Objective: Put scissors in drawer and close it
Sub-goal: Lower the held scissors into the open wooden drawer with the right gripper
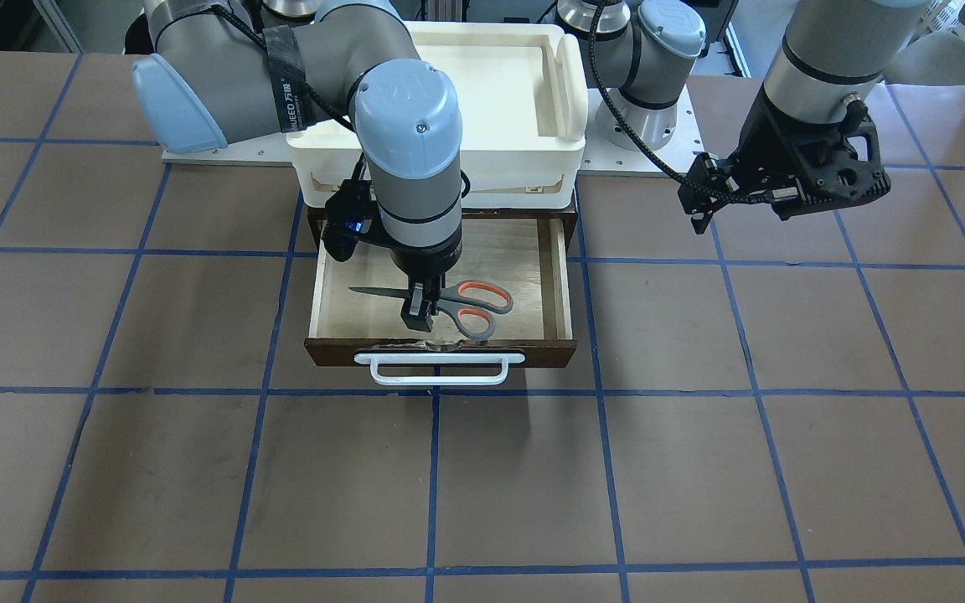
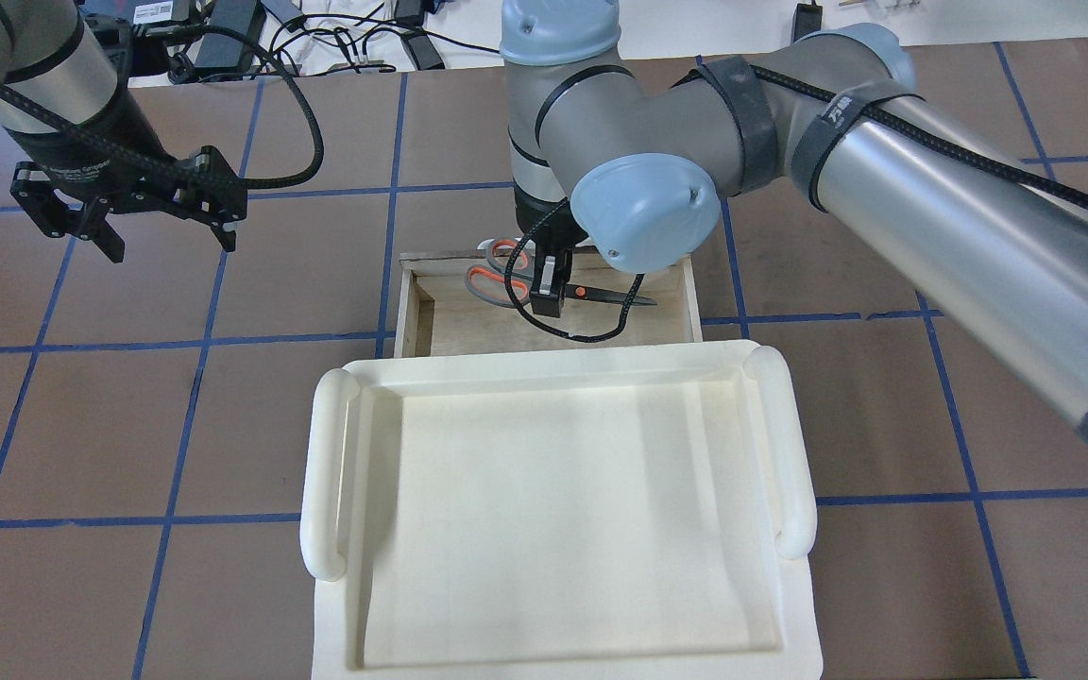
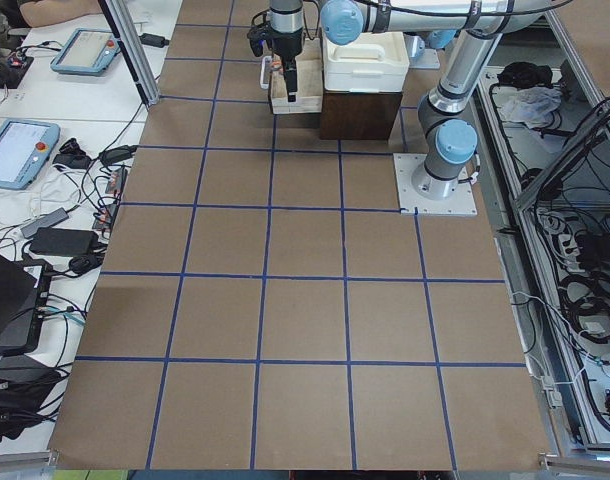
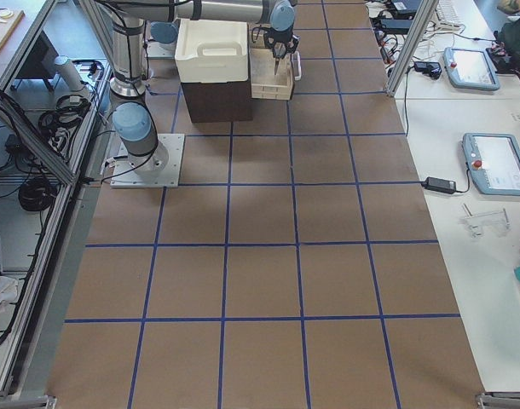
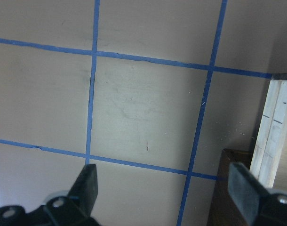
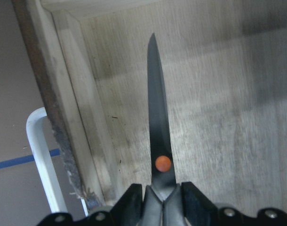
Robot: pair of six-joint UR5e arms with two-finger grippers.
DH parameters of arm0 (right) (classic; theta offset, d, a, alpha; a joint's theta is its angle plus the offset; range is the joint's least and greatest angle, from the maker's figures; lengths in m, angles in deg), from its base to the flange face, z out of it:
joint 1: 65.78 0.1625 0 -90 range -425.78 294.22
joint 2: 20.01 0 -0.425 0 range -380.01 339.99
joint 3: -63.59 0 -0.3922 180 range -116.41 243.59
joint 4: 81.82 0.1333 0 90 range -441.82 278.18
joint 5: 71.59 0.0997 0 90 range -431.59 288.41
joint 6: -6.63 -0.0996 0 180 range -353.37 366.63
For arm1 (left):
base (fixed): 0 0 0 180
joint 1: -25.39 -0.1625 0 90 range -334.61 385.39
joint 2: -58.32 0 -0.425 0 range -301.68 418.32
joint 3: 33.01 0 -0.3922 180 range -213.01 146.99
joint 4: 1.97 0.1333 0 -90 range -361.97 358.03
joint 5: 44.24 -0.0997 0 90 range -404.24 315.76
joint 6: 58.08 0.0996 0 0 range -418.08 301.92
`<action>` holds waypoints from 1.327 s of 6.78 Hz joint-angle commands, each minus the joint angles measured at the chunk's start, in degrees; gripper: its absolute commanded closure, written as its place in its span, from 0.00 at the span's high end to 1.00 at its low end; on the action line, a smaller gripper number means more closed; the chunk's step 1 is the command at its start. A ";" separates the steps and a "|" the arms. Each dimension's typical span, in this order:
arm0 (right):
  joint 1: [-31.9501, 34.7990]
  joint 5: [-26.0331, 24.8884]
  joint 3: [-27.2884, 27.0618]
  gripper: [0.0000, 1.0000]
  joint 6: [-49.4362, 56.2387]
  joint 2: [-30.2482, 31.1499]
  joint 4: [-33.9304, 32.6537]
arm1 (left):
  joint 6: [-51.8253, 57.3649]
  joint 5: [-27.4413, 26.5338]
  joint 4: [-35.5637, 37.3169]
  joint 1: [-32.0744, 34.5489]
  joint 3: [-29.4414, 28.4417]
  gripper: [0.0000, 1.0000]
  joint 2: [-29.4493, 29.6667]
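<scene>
I read this as the placing step. My right end effector (image 1: 420, 314) is clamped on the scissors (image 1: 482, 293) just at the pivot, and it has them above the open drawer (image 1: 332, 352). The blades lie level and point toward the counter's end on the robot's right, with the handles toward the other end. They hang close to the drawer's front wall. They do not yet rest on the pale floor.

The drawer stands pulled out from a dark cabinet midway along the robot-side edge of the counter, under a white tray (image 2: 327, 472). Its white bar handle (image 1: 439, 368) faces the operators' edge.

My left end effector (image 5: 166, 188) hangs with its fingers apart and holding nothing, over bare counter beside the cabinet, toward the robot's left end.

Next, I judge, comes lowering them in and letting go, then a straight lift so the fingers clear the handles and the front wall. After that, one arm must press the drawer front squarely back toward the robot-side edge.

The counter is brown, taped into blue squares (image 1: 436, 494). Beyond its long operators' edge stand desks with pendants (image 3: 15, 150) and cables.
</scene>
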 commanded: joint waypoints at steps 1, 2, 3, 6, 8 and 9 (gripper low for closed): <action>0.73 0.00 -1.07 0.00 -0.03 -0.09 0.00 | 0.00 -0.05 1.82 0.07 -0.04 1.00 0.74; 0.73 0.09 -1.69 0.00 -0.12 -0.09 -0.09 | 0.00 -0.05 2.27 -0.01 -0.21 1.00 0.49; 0.82 0.09 -1.78 0.00 -0.47 -0.01 0.00 | 0.09 0.47 2.27 -0.01 -0.39 1.00 0.66; 1.43 0.09 -2.13 0.00 -0.47 -0.09 0.09 | 0.09 0.91 3.24 0.25 -1.00 1.00 1.19; 2.05 0.09 -2.13 0.00 -0.04 -0.27 0.09 | 4.36 3.61 4.37 0.95 -2.48 1.00 1.19; 2.05 0.09 -2.57 0.00 0.66 -0.27 0.09 | 5.26 3.64 4.29 0.78 -3.28 1.00 1.62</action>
